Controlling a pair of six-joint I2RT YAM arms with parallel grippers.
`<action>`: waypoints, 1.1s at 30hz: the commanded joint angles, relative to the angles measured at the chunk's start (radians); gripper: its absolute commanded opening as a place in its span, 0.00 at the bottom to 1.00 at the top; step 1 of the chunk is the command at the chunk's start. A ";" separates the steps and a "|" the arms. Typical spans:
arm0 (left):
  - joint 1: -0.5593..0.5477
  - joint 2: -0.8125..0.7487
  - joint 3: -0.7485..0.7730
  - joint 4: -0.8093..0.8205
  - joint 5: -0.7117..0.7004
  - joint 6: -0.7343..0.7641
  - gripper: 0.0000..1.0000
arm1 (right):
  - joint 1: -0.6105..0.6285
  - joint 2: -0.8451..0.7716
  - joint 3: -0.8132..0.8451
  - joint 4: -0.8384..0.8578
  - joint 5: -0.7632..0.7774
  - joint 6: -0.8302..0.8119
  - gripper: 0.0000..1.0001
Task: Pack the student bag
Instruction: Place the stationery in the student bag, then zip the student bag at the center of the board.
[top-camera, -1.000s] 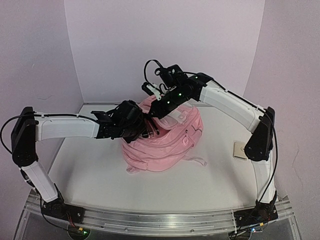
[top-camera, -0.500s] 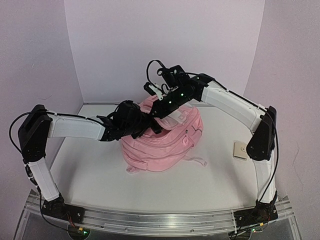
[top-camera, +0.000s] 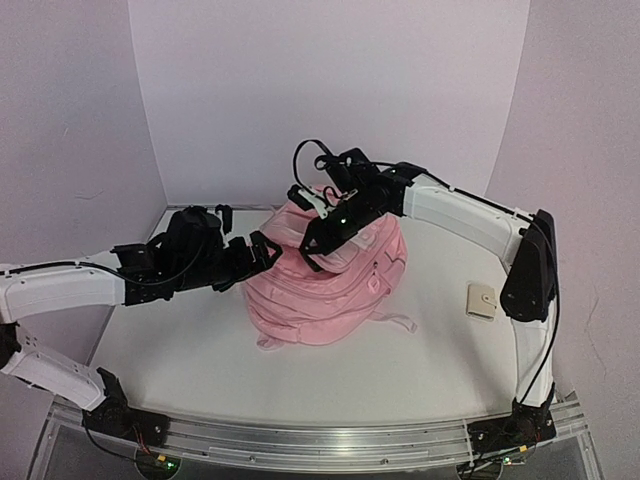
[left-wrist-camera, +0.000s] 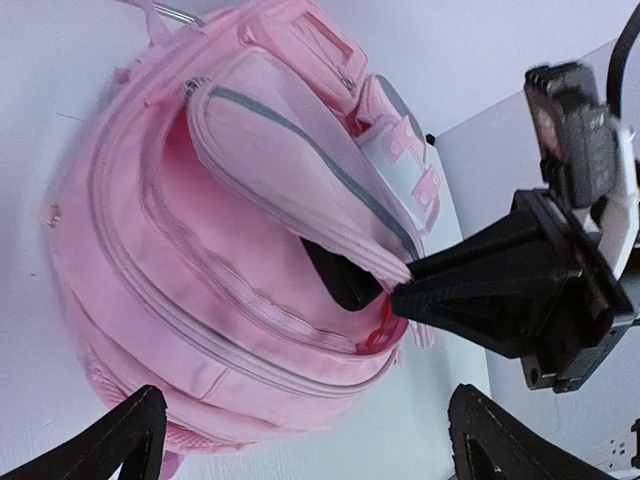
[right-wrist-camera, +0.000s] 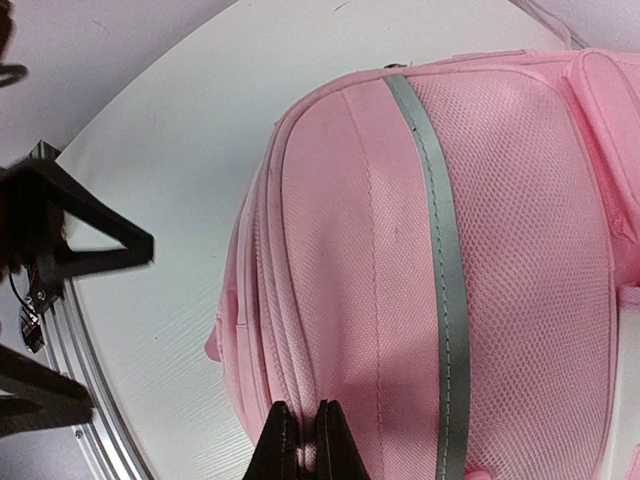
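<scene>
The student bag (top-camera: 330, 295), a big soft pink backpack, lies in the middle of the white table. My right gripper (top-camera: 322, 243) is shut on the edge of its top flap and holds the flap up. In the left wrist view a dark opening (left-wrist-camera: 340, 272) shows under that flap, beside the right gripper's black fingers (left-wrist-camera: 470, 290). In the right wrist view the right gripper (right-wrist-camera: 301, 440) pinches the bag's piped seam (right-wrist-camera: 290, 330). My left gripper (top-camera: 262, 250) stands open just left of the bag, holding nothing; its fingertips (left-wrist-camera: 125, 432) frame the bag (left-wrist-camera: 200, 250).
A small cream wallet-like item (top-camera: 482, 301) lies on the table (top-camera: 180, 340) to the right of the bag, near the right arm. Lilac walls close in the back and both sides. The left gripper's open fingers (right-wrist-camera: 95, 240) show at the left of the right wrist view.
My left gripper has pulled back to the left, away from the bag's opening, and has opened wide. The right gripper still holds the flap in nearly the same place.
</scene>
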 joint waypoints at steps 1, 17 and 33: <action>0.058 -0.045 0.092 -0.240 -0.062 0.208 1.00 | 0.006 -0.025 -0.068 -0.015 -0.016 -0.001 0.00; 0.302 0.123 0.265 -0.304 0.274 0.710 0.96 | -0.078 -0.147 -0.344 -0.036 0.111 -0.096 0.00; 0.302 0.193 0.271 -0.251 0.523 1.315 0.83 | -0.119 -0.199 -0.395 -0.122 0.078 -0.205 0.00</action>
